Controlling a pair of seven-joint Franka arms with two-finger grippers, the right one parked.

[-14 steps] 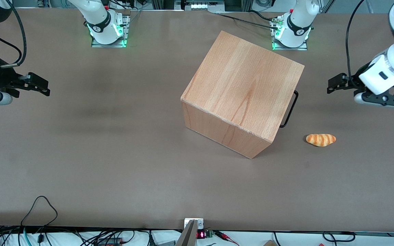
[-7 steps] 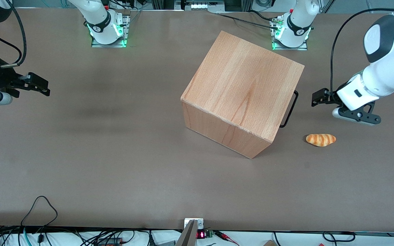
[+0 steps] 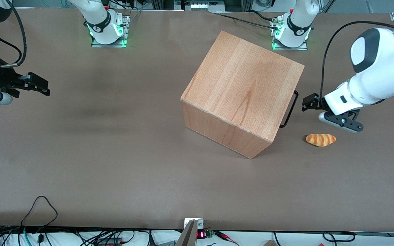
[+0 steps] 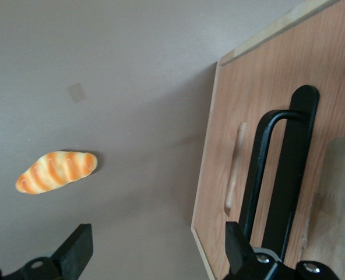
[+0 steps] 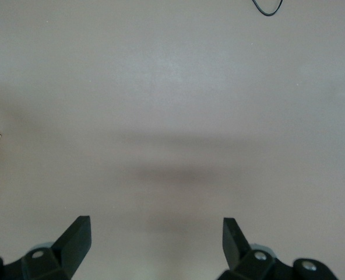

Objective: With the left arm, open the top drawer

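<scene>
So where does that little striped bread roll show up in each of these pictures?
Front view: the bread roll lies on the table, nearer the camera than the open tool, toward the working arm's end.
Left wrist view: the roll lies on bare table, apart from the cabinet.
Right wrist view: not in it.
Shared landmark: the drawer's black bar handle.

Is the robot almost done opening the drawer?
Not yet. The top drawer is shut, flush with the wooden cabinet. The left arm has its gripper open right beside the black handle, not holding it. Left to do: grab the handle and pull. A toy bread roll lies nearby.
</scene>
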